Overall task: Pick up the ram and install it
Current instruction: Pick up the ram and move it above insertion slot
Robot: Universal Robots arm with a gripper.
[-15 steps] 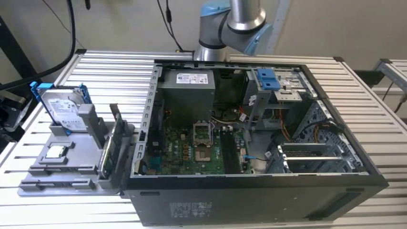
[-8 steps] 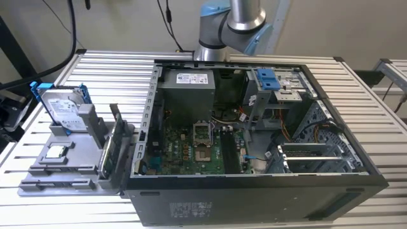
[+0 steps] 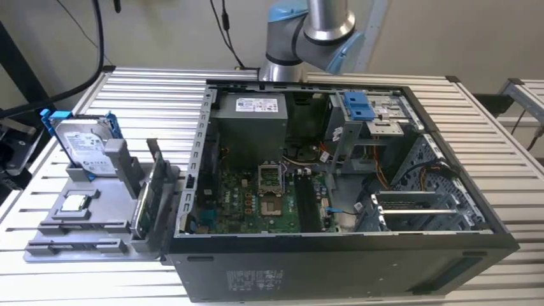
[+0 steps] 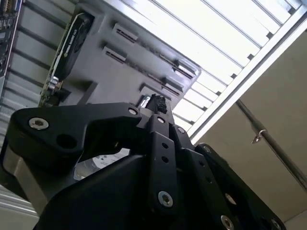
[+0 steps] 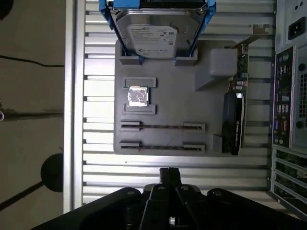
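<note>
first wrist view — two rams, one tray

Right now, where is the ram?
The ram sits on edge in the grey tray, beside the square chip; exterior view's left of the computer case.

Arm: silver and light-blue joint at top centre of the exterior view, upper link running out of frame. Gripper: black, linkage bars folded inward in both wrist views. Fingertips pressed together, nothing held between them.
</note>
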